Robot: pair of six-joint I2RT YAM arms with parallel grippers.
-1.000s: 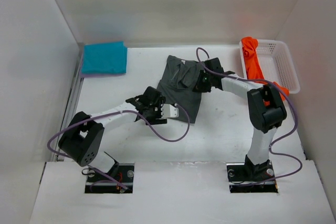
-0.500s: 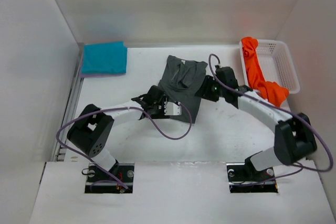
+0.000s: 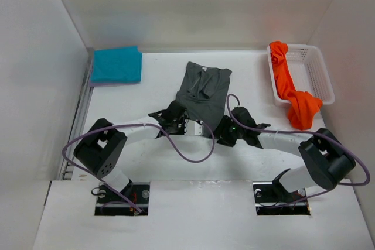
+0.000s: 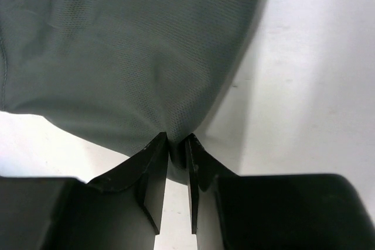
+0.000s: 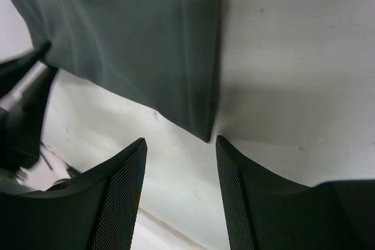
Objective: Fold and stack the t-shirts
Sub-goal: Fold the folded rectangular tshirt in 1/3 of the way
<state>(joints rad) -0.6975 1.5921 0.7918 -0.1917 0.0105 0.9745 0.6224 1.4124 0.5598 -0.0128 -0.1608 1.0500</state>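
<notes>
Reading from the bottom of the overhead view upward, you meet the two arm bases first, bolted at the near edge of the white worktop [image 3: 135, 100]. Both arms reach inward, so that their tools sit side by side at the centre of the frame. Your left tool [image 3: 188, 125] is clenched on the near hem of the dark grey t-shirt [image 3: 205, 89]. The left wrist view shows its fingers [image 4: 153, 162] nipped together, with a fold of grey cloth caught between the tips. Your right tool [image 3: 226, 134] is released. In the right wrist view its fingers [image 5: 126, 191] stand apart on either side of the shirt's near right corner; whether they touch the cloth you cannot tell. A purple cable [image 3: 188, 157] loops across the worktop below the left tool.

The dark grey t-shirt lies in the middle of the worktop, running from the tools to the upper centre of the frame, with a crumpled fold across its upper part. Farther back, the teal t-shirt [image 3: 116, 64] rests folded in the upper left corner, and a thin strip of the lavender t-shirt [image 3: 102, 84] shows under its lower edge. At the upper right, the orange t-shirt [image 3: 288, 83] hangs crumpled over the near rim of the white mesh basket [image 3: 319, 77], part inside and part spilling towards the worktop.
</notes>
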